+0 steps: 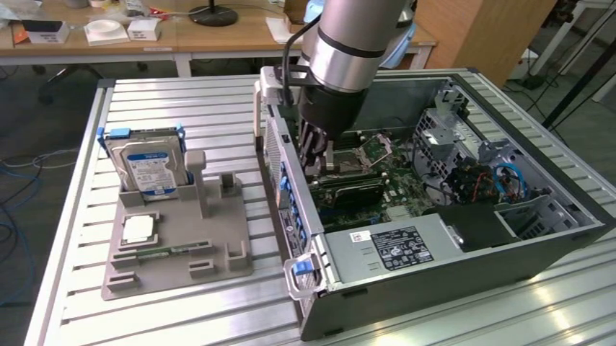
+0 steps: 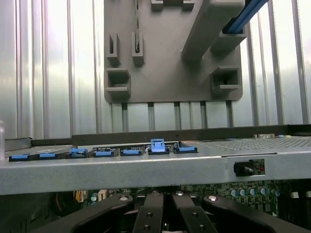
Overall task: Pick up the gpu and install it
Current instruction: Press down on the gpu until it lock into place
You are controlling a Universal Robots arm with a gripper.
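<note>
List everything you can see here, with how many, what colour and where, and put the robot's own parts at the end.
Computer case: one, black and grey, lying open on the table, towards the exterior view's right.
Motherboard: one, green, inside the case.
GPU: one, dark, lying on the motherboard below the gripper; whether it is seated cannot be told.
Power supply: one, grey with a label, at the case's near end.
Blue slot clips: a row, along the case's rear edge.
Holder tray: one, grey, on the table at the exterior view's left.
Hard drive: one, silver with a blue-white label, upright in the tray.
Table: one, slatted metal.
Robot arm: one, silver and black.
Gripper: one, black, reaching down into the case.
</note>
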